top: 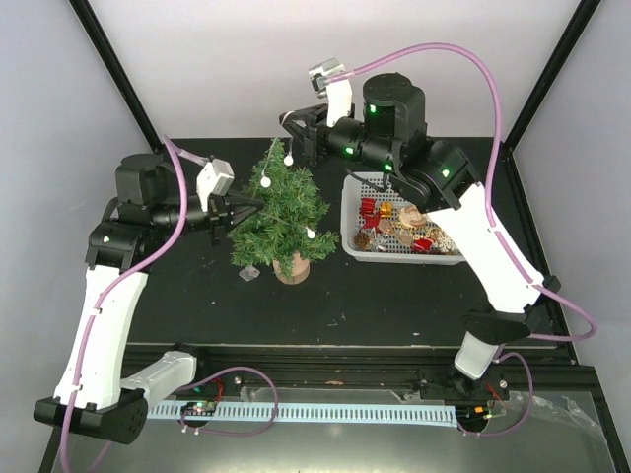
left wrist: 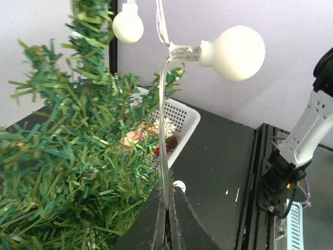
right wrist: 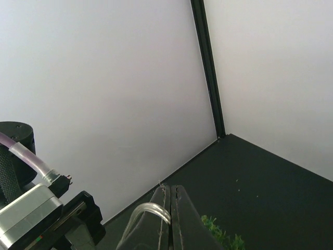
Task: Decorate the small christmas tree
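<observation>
Two pairs of fingers, one strand to drape. My left fingers (left wrist: 152, 226) are pinched shut on the clear wire of the light string (left wrist: 164, 130). The wire climbs straight out of the pinch to a fat white bulb (left wrist: 237, 52), and a second bulb (left wrist: 127, 23) sits higher, by the branch tips. My right fingers (right wrist: 183, 221) are closed too, on a clear loop. I take it for the same string, though that wrist view shows only a curl of it, so I won't swear to it.

Out from there, my left fingers sit against the left flank of the small christmas tree (top: 281, 212), and my right fingers are up near its tip. The tree stands upright on its wooden stump (top: 292, 268) mid-counter (top: 394, 296). A white basket (top: 347, 215) of ornaments (top: 399, 222) is just beside it on the right.

Handling, as I judge it: this tree looks light and perched on a narrow stump, so a hard tug on the wire could drag or tip it. The needles are bristly and springy; they should catch the wire and hold it. To steady the tree I'd go for the stump or low trunk, never the soft tips. The wire is limp and slick, so I grip between bulbs, not on them.
</observation>
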Controlling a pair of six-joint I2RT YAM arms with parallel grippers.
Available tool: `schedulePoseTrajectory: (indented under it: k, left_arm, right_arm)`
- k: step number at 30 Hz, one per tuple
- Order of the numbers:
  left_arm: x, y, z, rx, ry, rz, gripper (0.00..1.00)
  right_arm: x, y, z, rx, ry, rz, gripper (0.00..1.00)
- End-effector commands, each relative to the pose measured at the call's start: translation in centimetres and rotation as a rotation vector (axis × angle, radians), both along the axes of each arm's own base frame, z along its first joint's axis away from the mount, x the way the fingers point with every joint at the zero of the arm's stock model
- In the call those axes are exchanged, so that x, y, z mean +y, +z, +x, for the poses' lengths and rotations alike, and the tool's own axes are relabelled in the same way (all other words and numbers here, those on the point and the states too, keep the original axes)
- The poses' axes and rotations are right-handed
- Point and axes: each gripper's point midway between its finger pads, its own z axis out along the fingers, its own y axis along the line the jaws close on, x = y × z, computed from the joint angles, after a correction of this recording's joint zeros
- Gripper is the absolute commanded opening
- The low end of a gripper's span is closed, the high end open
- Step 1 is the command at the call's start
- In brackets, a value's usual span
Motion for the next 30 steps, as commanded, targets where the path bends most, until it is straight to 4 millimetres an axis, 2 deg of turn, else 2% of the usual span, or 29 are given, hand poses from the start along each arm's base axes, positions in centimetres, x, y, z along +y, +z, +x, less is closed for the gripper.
schedulePoseTrajectory:
  k: [1, 13, 23, 30]
  left_arm:
    - [0.3, 0.9, 0.4, 0.015, -0.009, -0.068, 0.02]
    - [0.8, 1.3, 2.2, 0.092, -0.025, -0.182, 0.02]
    - [1.7, 0.0, 3.3, 0.171, -0.029, -0.238, 0.02]
    - [2.0, -1.0, 3.1, 0.21, -0.039, -0.252, 0.02]
  right_arm:
    - [0.0, 2.9, 0.5, -0.094, -0.009, 0.069, 0.01]
    - [0.7, 0.8, 2.1, -0.092, -0.047, -0.005, 0.01]
    - [1.6, -2.3, 3.3, -0.048, -0.056, -0.09, 0.01]
    - [2.1, -4.6, 4.0, -0.016, -0.062, -0.15, 0.01]
